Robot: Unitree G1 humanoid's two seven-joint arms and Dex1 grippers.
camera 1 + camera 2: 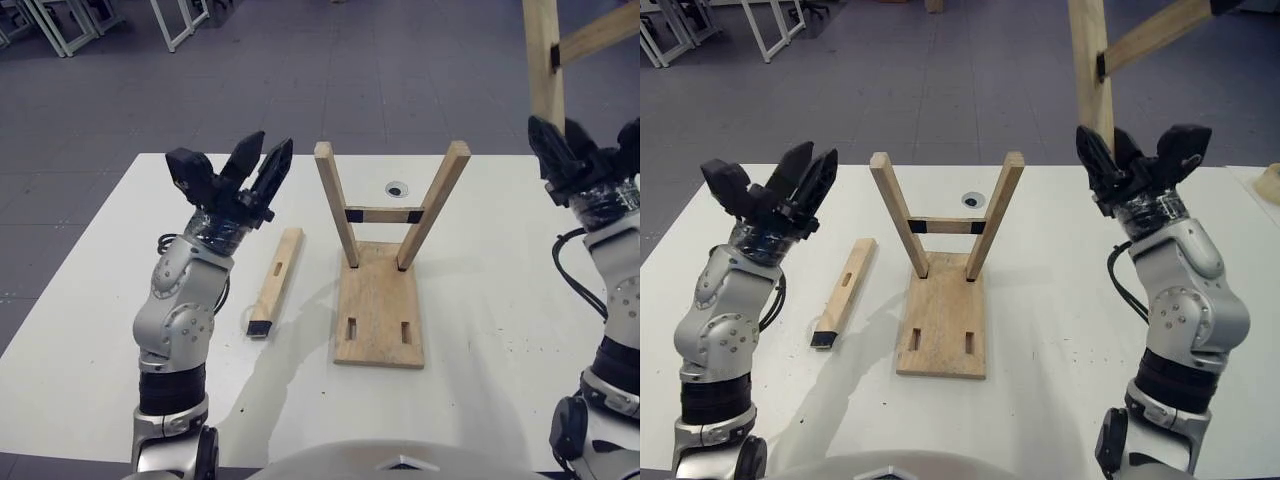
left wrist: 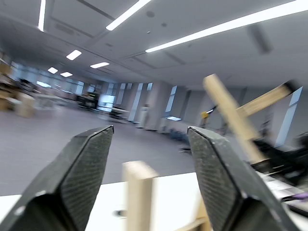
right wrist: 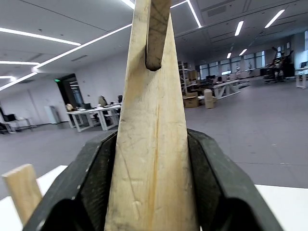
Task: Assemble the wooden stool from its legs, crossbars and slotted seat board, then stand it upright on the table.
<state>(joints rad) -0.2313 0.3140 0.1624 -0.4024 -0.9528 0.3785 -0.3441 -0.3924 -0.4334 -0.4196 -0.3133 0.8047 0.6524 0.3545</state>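
The slotted seat board (image 1: 378,318) lies flat on the white table (image 1: 100,270). Two legs joined by a crossbar (image 1: 384,215) stand in its far slots, leaning outward; the nearer two slots are unfilled. A loose leg (image 1: 275,281) with a slot and a black end lies left of the board. My left gripper (image 1: 258,172) hovers open above the table's left part, pointing up, with nothing in it. My right gripper (image 1: 1137,152) is raised at the right, shut on a leg (image 1: 1092,60) that has a crossbar (image 1: 1155,35) plugged into it; this leg (image 3: 155,144) stands upright between the fingers.
A small round hole (image 1: 397,188) is in the table behind the standing legs. A pale object (image 1: 1270,184) shows at the table's far right edge. Grey floor and white frames (image 1: 60,22) lie beyond the table. Bare tabletop lies in front of the board.
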